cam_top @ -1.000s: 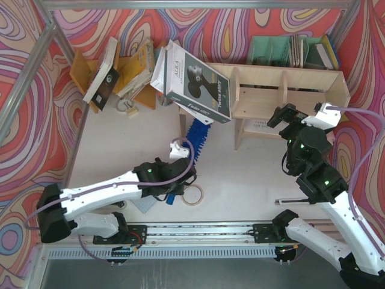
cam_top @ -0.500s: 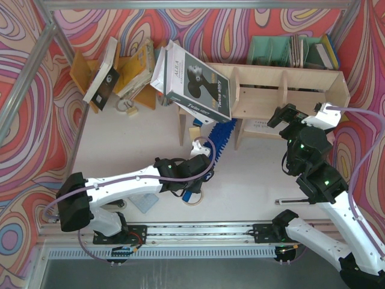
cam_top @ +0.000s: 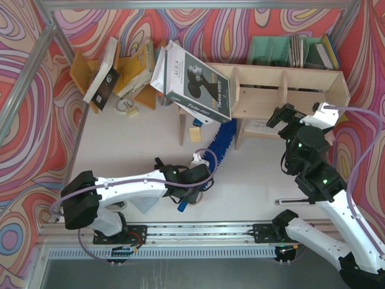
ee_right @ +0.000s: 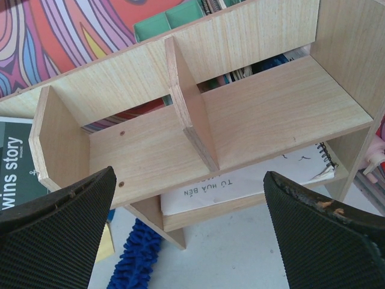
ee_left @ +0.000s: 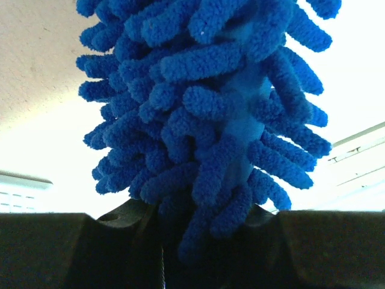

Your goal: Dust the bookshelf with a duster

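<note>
The bookshelf stands at the back right, a pale plywood unit with upright dividers and a lower shelf. The blue fluffy duster lies slanted on the table, its head reaching under the shelf's left part beside a leg. My left gripper is shut on the duster where the fluff meets the handle; the handle's end sticks out behind. The left wrist view is filled by the fluff above the gripper. My right gripper hangs open before the shelf, nothing between its pads.
A large grey book leans on the shelf's left end. An orange book rack sits back left, a teal organiser behind the shelf. A spiral notebook lies on the lower shelf. A tape roll lies by my left wrist.
My left arm has swung the duster to the right, from the shelf's left leg towards its middle leg, and drawn back slightly. The right arm has not moved.
</note>
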